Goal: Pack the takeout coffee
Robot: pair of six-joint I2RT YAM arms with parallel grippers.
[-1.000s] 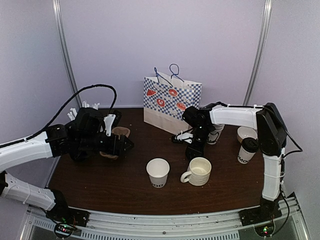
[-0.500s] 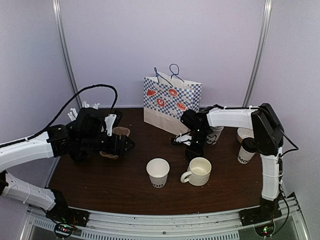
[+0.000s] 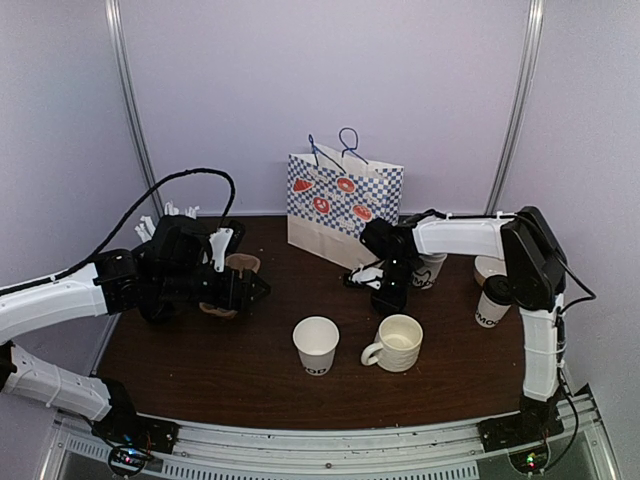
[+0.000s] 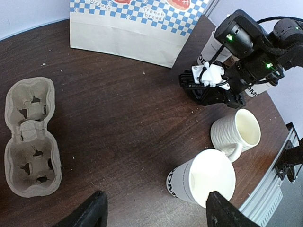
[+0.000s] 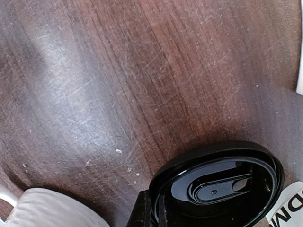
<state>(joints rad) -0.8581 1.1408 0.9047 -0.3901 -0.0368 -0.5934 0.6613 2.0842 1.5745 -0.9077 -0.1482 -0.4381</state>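
Observation:
One takeout coffee cup (image 3: 492, 301), white with a black lid, stands at the right. A second lettered white cup (image 3: 430, 270) stands behind my right arm; its top is hidden. It also shows in the left wrist view (image 4: 211, 46). My right gripper (image 3: 388, 297) points down near the table and is shut on the rim of a loose black lid (image 5: 222, 187). The right gripper (image 5: 154, 208) pinches the lid's left edge. My left gripper (image 4: 158, 215) is open and empty, hovering above the table by a lidless paper cup (image 4: 203, 179).
A cardboard cup carrier (image 4: 31, 137) lies at the left, partly under my left arm (image 3: 235, 268). A blue-checked paper bag (image 3: 345, 200) stands at the back. A white ceramic mug (image 3: 398, 342) and the lidless paper cup (image 3: 316, 345) stand in front.
My right gripper has shifted slightly back and left with the lid. The left arm has not moved.

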